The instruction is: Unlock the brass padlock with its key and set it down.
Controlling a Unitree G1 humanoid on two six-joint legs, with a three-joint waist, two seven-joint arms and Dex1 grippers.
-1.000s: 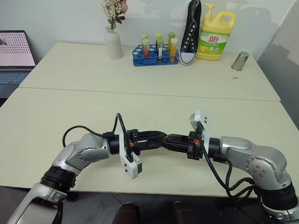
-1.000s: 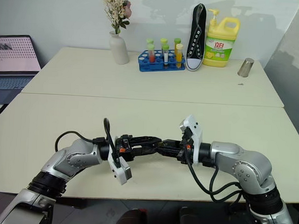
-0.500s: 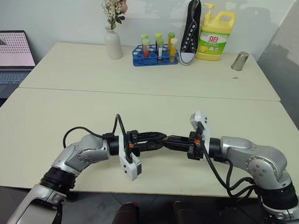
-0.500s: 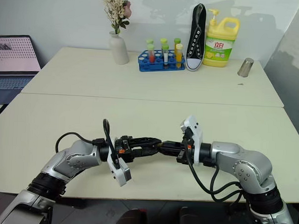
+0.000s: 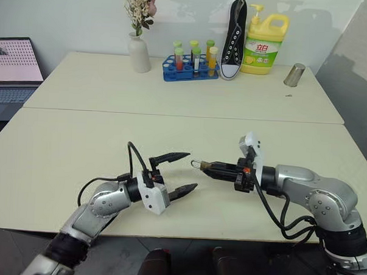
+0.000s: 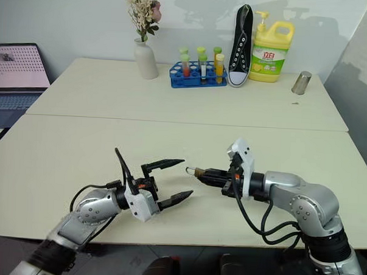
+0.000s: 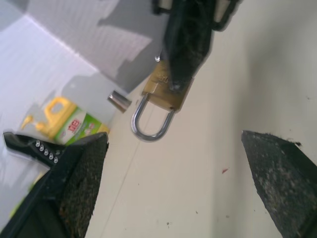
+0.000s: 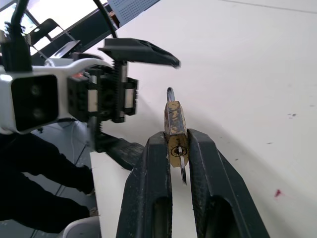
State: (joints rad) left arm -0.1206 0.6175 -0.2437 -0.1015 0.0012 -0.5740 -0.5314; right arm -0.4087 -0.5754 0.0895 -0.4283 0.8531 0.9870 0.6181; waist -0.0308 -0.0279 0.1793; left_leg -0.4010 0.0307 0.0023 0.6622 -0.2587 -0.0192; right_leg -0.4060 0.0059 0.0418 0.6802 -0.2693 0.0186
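**Left gripper lets go and spreads; padlock hangs in the right one**

Since a second ago the left gripper [image 5: 179, 172] has come off the lock and its two black fingers, which were drawn in close against the right gripper's tips, now stand wide apart with nothing between them. It sits back a little from where the two met, over the near part of the front table [image 5: 61, 150].

Facing it, the right gripper [image 5: 208, 168] has its fingers clamped together on the brass padlock [image 7: 166, 91], held up off the table surface, near the near edge and about midway along it. The lock's long axis runs in line with the right gripper's fingers: its silvery shackle loop sticks out past the fingertips towards the left gripper, well short of touching it. In the right wrist view the keyhole end faces back between the fingers, and the key [image 8: 182, 169] pokes out there, small and silvery.

Along the far edge of the back table stand a vase [image 5: 138, 53], a tube rack [image 5: 189, 68], a black shoe [image 5: 234, 39] and a yellow bottle [image 5: 265, 45].
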